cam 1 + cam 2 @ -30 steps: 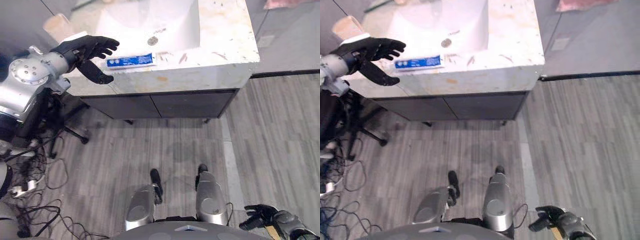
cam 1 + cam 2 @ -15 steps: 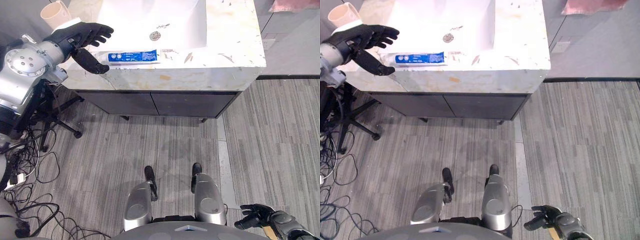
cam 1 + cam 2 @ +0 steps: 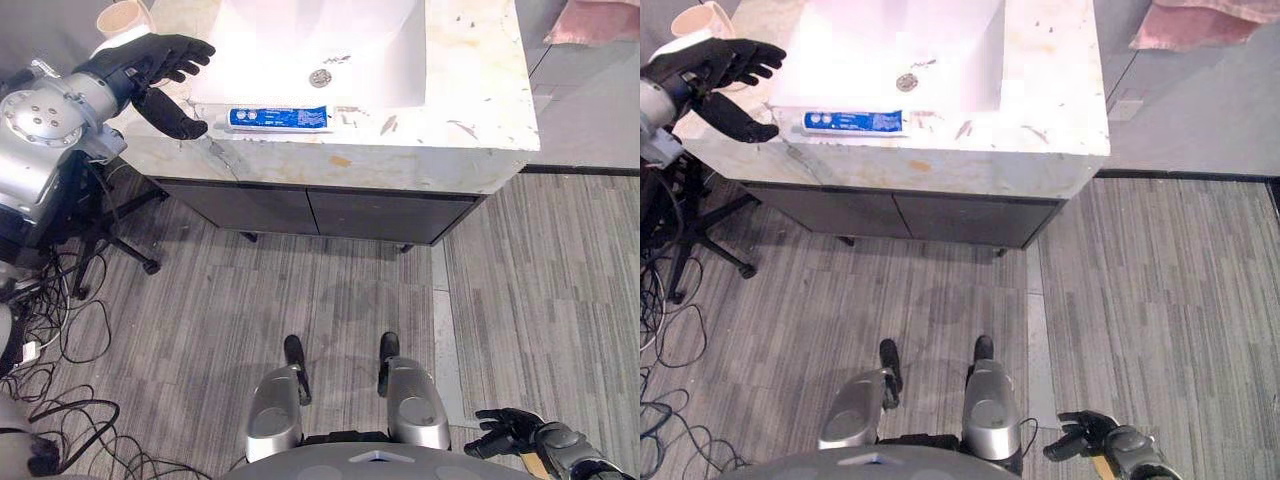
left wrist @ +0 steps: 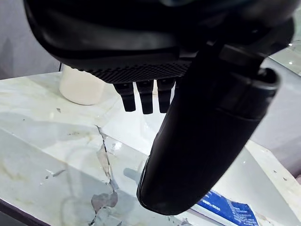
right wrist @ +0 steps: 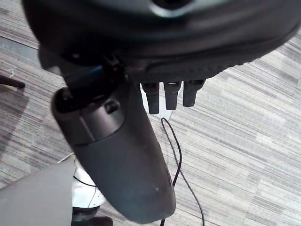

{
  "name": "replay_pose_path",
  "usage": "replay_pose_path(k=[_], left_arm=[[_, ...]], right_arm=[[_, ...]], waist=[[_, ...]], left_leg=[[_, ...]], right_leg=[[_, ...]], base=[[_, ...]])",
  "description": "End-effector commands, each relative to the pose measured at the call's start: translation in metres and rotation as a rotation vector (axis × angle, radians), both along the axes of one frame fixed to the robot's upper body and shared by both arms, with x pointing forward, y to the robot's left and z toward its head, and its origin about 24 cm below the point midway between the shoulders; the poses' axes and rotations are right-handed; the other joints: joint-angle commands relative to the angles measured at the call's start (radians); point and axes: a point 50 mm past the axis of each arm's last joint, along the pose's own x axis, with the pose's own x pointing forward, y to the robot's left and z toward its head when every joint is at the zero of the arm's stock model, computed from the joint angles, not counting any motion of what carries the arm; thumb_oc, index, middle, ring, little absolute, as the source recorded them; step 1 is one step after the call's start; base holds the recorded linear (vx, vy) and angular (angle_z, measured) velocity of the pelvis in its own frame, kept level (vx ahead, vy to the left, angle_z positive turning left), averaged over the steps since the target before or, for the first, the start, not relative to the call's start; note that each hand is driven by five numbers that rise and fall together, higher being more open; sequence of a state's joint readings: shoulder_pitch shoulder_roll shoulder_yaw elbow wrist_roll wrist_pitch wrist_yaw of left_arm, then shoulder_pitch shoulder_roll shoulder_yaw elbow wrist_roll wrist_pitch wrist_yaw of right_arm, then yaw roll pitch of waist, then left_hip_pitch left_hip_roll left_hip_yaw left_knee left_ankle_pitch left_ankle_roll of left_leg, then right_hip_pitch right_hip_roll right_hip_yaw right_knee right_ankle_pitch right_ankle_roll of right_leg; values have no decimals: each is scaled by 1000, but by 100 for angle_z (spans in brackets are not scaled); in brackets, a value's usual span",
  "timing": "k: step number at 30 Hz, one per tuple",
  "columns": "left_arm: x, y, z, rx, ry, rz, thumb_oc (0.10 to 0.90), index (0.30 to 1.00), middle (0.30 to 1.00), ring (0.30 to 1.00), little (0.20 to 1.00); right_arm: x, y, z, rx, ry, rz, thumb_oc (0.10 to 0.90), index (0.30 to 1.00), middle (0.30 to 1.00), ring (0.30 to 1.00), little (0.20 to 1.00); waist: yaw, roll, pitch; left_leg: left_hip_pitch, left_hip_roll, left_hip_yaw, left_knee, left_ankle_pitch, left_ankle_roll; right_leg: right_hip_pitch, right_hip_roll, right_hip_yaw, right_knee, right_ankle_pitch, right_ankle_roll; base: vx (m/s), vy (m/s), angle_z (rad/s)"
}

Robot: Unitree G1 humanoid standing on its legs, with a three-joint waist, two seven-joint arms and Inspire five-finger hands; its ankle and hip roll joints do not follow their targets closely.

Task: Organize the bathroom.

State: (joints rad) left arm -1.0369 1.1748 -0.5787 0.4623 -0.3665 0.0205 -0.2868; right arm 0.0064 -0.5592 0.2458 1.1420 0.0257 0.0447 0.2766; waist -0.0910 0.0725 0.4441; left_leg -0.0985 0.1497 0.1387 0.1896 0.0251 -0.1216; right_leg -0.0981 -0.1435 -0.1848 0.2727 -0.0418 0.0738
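A blue and white toothpaste tube (image 3: 279, 117) lies flat on the front rim of the marble counter (image 3: 470, 120), just before the white sink basin (image 3: 310, 40). My left hand (image 3: 150, 70) hovers open over the counter's left end, fingers straight, a short way left of the tube (image 4: 225, 207) and holding nothing. A pale cup (image 3: 122, 20) stands behind that hand near the counter's back left corner. My right hand (image 3: 505, 432) hangs low at my right side above the floor, fingers relaxed and empty.
Dark cabinet doors (image 3: 320, 212) sit under the counter. A black stand with splayed legs (image 3: 95, 225) is beside the counter's left end. A pink cloth (image 3: 1205, 20) lies at the far right. Grey plank floor (image 3: 540, 290) is in front.
The camera has shifted, so the counter sits a little differently in view. My left hand has stayed open by the counter's left end; the tube has not moved.
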Motion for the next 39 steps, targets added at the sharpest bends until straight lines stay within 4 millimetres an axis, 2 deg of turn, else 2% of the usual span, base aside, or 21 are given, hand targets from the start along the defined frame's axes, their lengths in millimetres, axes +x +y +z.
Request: replay_pose_path(k=[1,10,18,28,39], left_arm=[[-19,-7,81,14,-335,-20,800,900,900,900,900],[-11,-35,89,64,-366,-74,800,900,900,900,900],[-9,-50,92,66,-406,-104,800,900,900,900,900],[-9,-35,82,74,-395,-70,800,900,900,900,900],[-18,-22,84,68,-459,-55,800,900,900,900,900]], right_arm=[[-40,-13,-1,-15,103,-57,800,900,900,900,900],[-24,-7,-1,2,51,-50,800,900,900,900,900],[-19,-5,-2,3,37,-42,800,900,900,900,900],[-38,-6,-5,-13,99,-24,800,900,900,900,900],[-58,-6,-8,-21,164,-22,800,900,900,900,900]], waist=[[-24,-3,-70],[-33,-15,-27],[-36,-21,-31],[-31,-16,-95],[-17,-10,-147]], left_leg=[[-92,128,33,59,119,-59],[-127,142,43,51,115,-62],[-118,144,44,34,121,-67],[-68,143,42,19,132,-70],[-26,137,44,8,127,-68]], right_leg=[[27,-50,41,-85,7,84],[-17,-47,48,-77,12,85],[-9,-41,52,-96,15,84],[48,-34,47,-120,9,83],[93,-34,33,-126,-4,84]], base=[[0,0,0],[-72,-28,-1],[-21,-7,-6],[62,14,1],[57,19,1]])
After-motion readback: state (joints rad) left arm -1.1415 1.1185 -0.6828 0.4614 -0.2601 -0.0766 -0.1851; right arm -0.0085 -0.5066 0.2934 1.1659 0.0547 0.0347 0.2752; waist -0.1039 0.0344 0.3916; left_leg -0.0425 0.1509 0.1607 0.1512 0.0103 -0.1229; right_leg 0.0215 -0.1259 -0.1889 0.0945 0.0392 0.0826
